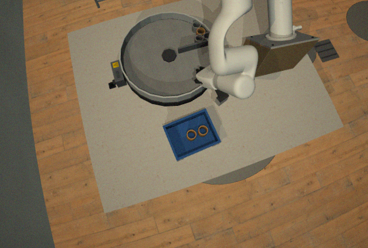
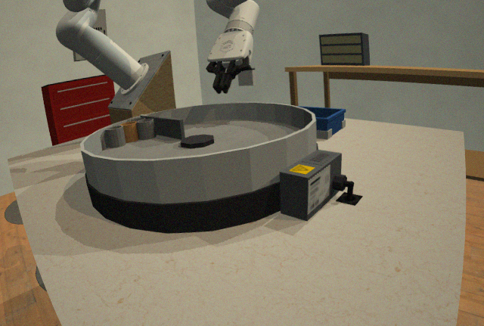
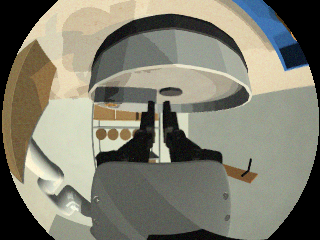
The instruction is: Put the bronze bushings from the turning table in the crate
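Observation:
My gripper (image 2: 221, 90) (image 3: 158, 109) is partly open and empty, raised above the turning table (image 1: 145, 52) (image 2: 175, 178) (image 3: 200, 54). One bronze bushing (image 1: 197, 31) (image 2: 131, 131) stands on the turning table near the rim, beside the dark divider bar. Steel bushings stand close around it: one steel bushing (image 1: 193, 25) (image 2: 114, 137) on one side, another steel bushing (image 1: 195, 38) (image 2: 145, 129) by the bar, and a third, partly hidden by the arm in the top view. The blue crate (image 1: 177, 141) (image 2: 333, 121) (image 3: 260, 24) holds two bronze bushings, the left bushing (image 1: 187, 135) and the right bushing (image 1: 198, 130), side by side.
The divider bar (image 1: 191, 47) (image 2: 168, 127) stands up from the turning table, beside the bushings. A raised wall (image 2: 164, 179) rings the table. A grey motor box (image 1: 118, 74) (image 2: 296, 193) sits at its outer side. The arm's slanted base block (image 1: 282, 57) stands beyond.

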Action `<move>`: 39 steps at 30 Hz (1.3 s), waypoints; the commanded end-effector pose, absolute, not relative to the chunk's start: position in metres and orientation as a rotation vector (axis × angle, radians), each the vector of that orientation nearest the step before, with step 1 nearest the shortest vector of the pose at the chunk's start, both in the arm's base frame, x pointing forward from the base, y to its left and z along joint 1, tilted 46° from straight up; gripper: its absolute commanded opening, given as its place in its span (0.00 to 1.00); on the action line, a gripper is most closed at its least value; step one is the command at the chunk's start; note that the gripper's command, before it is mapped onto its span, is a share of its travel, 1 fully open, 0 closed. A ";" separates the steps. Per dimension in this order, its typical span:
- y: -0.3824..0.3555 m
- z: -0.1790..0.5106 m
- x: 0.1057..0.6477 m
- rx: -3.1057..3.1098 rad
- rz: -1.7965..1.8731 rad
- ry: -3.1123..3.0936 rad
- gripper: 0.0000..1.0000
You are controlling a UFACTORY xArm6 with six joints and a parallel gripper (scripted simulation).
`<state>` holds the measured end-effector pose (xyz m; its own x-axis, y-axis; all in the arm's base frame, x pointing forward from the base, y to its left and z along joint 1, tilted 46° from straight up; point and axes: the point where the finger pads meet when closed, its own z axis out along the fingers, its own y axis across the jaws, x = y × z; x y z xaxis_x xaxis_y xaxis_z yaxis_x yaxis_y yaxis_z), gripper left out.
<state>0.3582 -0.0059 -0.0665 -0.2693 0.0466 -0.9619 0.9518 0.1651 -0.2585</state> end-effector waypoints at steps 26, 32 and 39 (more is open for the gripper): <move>-0.146 0.085 0.301 1.412 -1.218 1.122 0.10; -0.151 0.090 0.298 1.425 -1.217 1.106 0.10; -0.152 0.091 0.298 1.427 -1.217 1.103 0.10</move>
